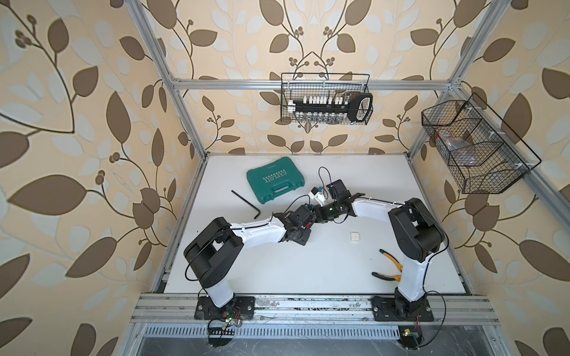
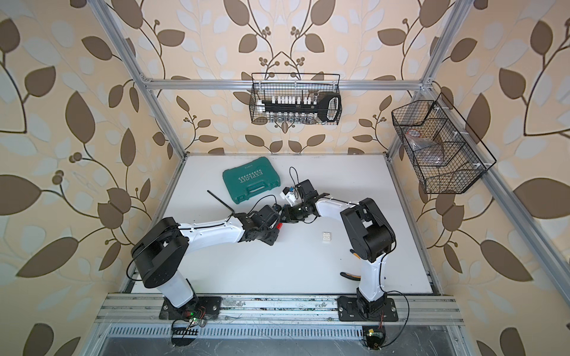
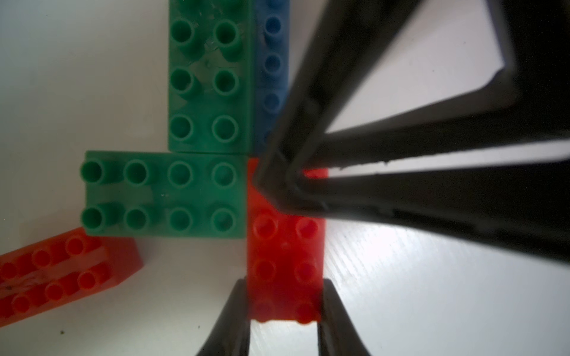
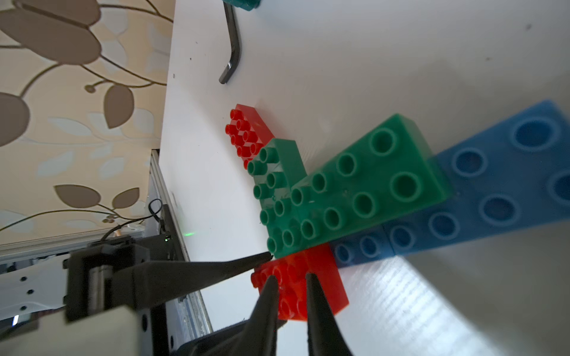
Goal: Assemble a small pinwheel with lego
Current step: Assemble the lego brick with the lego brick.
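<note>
Pinwheel (image 4: 364, 197), near the teal case (image 1: 275, 179), looks half-built: green bricks (image 3: 163, 194) and blue bricks (image 4: 462, 197) joined, left claw (image 3: 283, 311) clamping a red brick (image 3: 285, 252) at the hub, right claw (image 4: 290, 277) nearly closed atop it, grip unclear; white brick (image 1: 355, 237), farther from the case, unplaced.

White tabletop (image 1: 308, 271), and here's the spread. Far side, left of centre: a teal case (image 1: 275, 179) lies flat and closed, handle toward the near edge. Just beside it, closer to the left edge, there's a black hex key (image 1: 245, 201). Right of centre sits the white brick (image 1: 355, 237), all alone, studs up. Near right, yellow-handled pliers (image 1: 391, 260), only partly in view. Mid-table is the cluster: blue bricks (image 4: 462, 197) lie flat on the surface, touching. Two green bricks (image 3: 163, 194) sit at a right angle, a layer higher, level with a red brick. A loose red brick (image 3: 61, 274) lies close by them.
</note>
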You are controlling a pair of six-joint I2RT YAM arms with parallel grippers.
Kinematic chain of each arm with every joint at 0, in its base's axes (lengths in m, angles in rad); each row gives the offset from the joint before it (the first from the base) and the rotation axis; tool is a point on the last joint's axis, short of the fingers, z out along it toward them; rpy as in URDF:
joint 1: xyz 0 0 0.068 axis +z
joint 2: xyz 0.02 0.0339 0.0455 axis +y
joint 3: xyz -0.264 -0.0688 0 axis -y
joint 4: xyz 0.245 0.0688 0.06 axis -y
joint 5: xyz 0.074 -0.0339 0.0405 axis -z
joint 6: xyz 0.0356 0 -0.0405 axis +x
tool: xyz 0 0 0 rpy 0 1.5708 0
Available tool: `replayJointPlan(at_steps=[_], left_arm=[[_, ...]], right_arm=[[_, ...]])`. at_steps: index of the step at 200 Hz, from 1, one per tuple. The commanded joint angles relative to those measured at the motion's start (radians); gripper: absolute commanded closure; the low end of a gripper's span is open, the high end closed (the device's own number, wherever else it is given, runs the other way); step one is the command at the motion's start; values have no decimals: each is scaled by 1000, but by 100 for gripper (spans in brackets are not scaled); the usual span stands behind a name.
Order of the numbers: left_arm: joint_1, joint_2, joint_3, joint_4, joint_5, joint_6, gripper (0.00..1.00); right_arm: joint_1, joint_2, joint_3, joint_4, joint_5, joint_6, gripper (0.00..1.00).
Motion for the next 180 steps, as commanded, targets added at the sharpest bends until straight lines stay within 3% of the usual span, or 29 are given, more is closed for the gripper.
replayJointPlan(at_steps=[1, 71, 122, 180], left_arm=[[-2, 11, 26, -31, 14, 12, 100], [0, 18, 44, -37, 28, 0, 100], [1, 1, 27, -28, 42, -7, 100], [0, -28, -10, 5, 71, -26, 96]], right_arm=[[31, -4, 20, -109, 121, -59, 81], [51, -11, -7, -112, 186, -90, 77], [70, 47, 28, -193, 314, -125, 83], [76, 111, 50, -259, 327, -147, 85]])
